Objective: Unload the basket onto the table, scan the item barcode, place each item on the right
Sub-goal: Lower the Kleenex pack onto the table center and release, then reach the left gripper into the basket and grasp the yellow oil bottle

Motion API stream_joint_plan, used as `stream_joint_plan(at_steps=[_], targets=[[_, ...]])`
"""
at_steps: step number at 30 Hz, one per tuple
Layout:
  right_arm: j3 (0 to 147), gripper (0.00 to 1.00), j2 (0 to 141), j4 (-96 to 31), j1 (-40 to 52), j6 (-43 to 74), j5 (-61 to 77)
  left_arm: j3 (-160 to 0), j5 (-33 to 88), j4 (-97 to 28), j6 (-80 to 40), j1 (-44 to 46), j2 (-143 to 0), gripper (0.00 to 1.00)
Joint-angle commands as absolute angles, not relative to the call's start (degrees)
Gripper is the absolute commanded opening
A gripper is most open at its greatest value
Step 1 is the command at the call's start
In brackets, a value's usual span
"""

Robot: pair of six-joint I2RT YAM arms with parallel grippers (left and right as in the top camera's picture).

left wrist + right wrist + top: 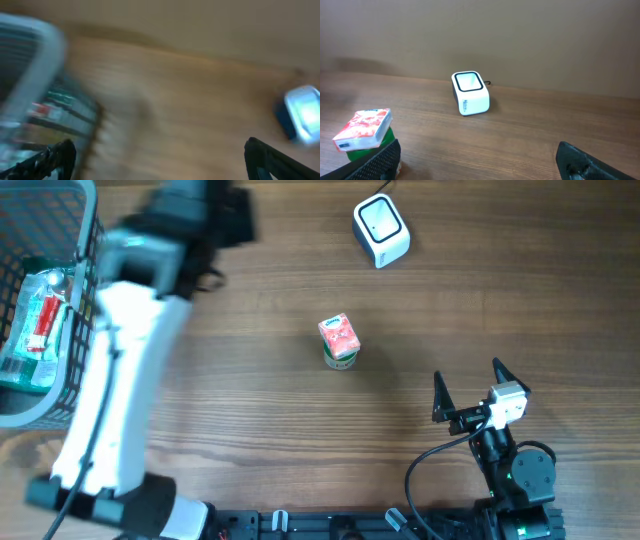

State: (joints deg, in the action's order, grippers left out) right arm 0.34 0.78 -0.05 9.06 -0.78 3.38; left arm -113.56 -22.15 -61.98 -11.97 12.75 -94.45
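The small red-and-white carton with green at its bottom [339,340] sits at the middle of the brown wooden table [250,400], and neither arm touches it. The white box-shaped barcode scanner [381,230] rests on the far side, a little to the right of the carton and well apart from it, with bare wood between them. The right gripper [467,370] hovers toward the near right corner, its black fingers spread wide and holding nothing. Its wrist view has the carton at the left and the scanner beyond. The left gripper [159,150], blurred, is at the far left beside the grey wire basket [85,240] of packaged goods [35,320]. Its jaws gape wide and grip nothing.
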Motion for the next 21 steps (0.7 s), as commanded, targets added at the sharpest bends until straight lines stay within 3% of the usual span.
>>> stream_joint_plan(at_steps=[1, 11, 21], targets=[[0.3, 1.0, 0.27, 0.08, 8.75, -1.34, 2.87, -114.98, -22.46, -60.42, -3.81, 0.62, -91.07, 1.0], [0.3, 1.0, 0.27, 0.05, 8.75, -1.34, 2.87, -114.98, 4.29, -60.64, -6.9, -28.91, -95.04, 1.0], [0.3, 1.0, 0.27, 0.05, 8.75, -1.34, 2.87, -112.36, 8.25, -61.54, -6.87, -33.82, -104.75, 1.0]])
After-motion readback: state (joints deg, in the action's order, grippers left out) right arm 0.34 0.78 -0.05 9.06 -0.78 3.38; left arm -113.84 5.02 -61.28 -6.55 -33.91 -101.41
